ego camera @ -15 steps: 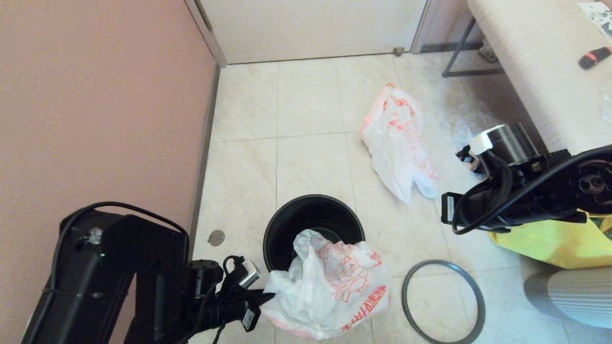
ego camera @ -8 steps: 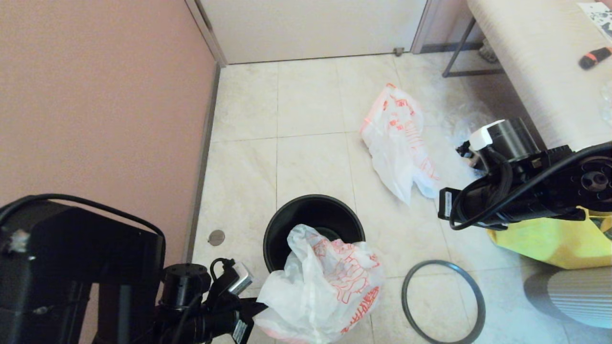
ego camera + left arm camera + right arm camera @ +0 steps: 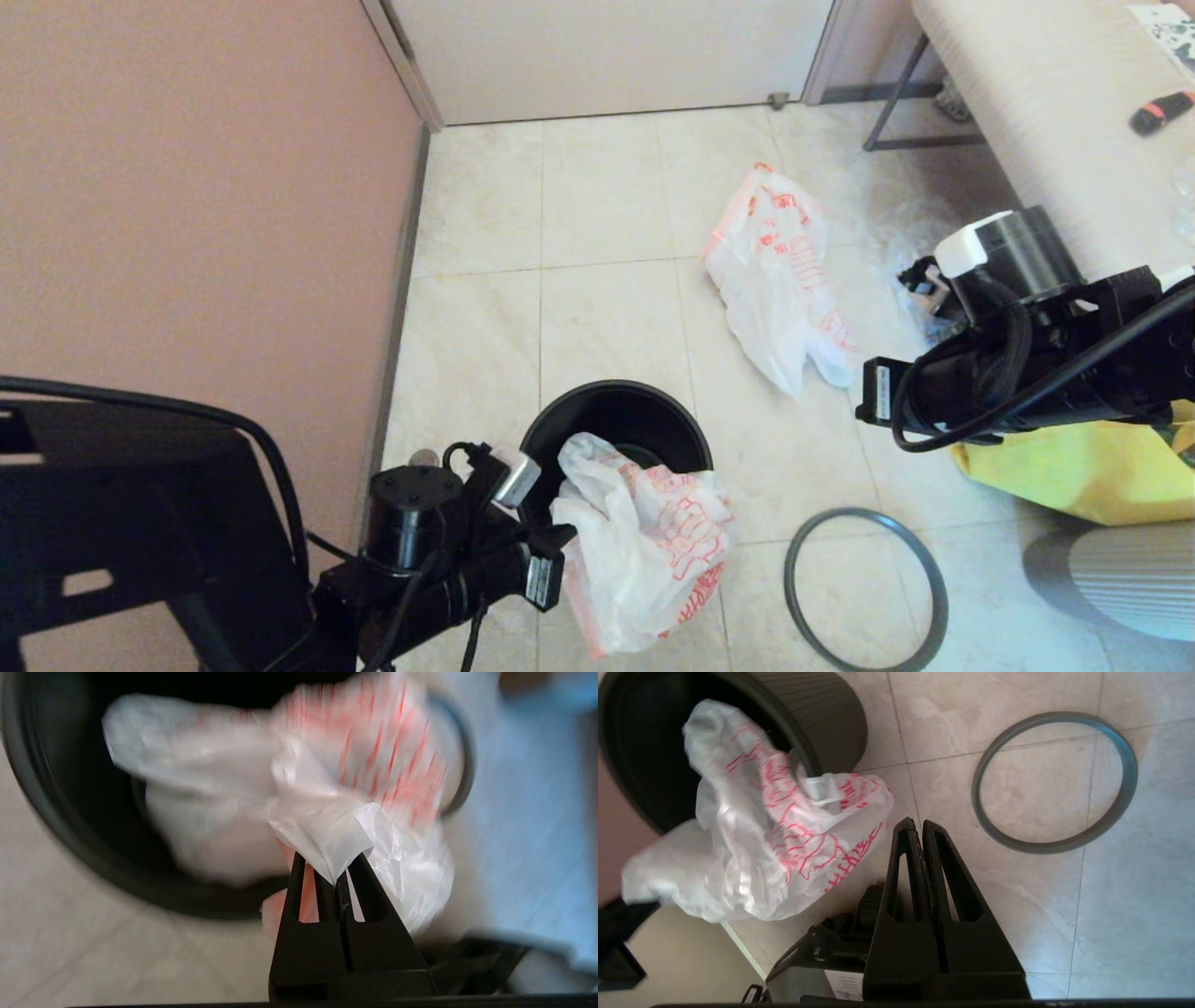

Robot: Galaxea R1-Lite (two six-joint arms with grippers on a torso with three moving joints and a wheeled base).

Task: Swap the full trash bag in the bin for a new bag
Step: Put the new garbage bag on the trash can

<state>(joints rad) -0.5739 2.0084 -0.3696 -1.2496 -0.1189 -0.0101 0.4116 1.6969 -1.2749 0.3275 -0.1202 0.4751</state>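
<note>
Layout: my left gripper (image 3: 332, 877) at the near rim of the bin (image 3: 616, 415).

The bag (image 3: 644, 541) clamped in my left jaws drapes from inside the bin over its near edge. The hoop (image 3: 865, 589) lies on the floor right of the bin, apart from it. A second bag (image 3: 780, 280) lies beyond the hoop, slightly to its left. My right gripper (image 3: 921, 828) hangs above the floor, pressed together on nothing.

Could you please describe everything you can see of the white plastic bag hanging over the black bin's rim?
The thin, translucent white plastic bag with red-orange print is crumpled. It drapes over the near rim of the round black plastic bin, partly inside and mostly hanging down the outside toward the tiled floor. The left end effector is shut on a bunched fold of its film, as the left wrist view shows. Its contents cannot be made out.
</note>
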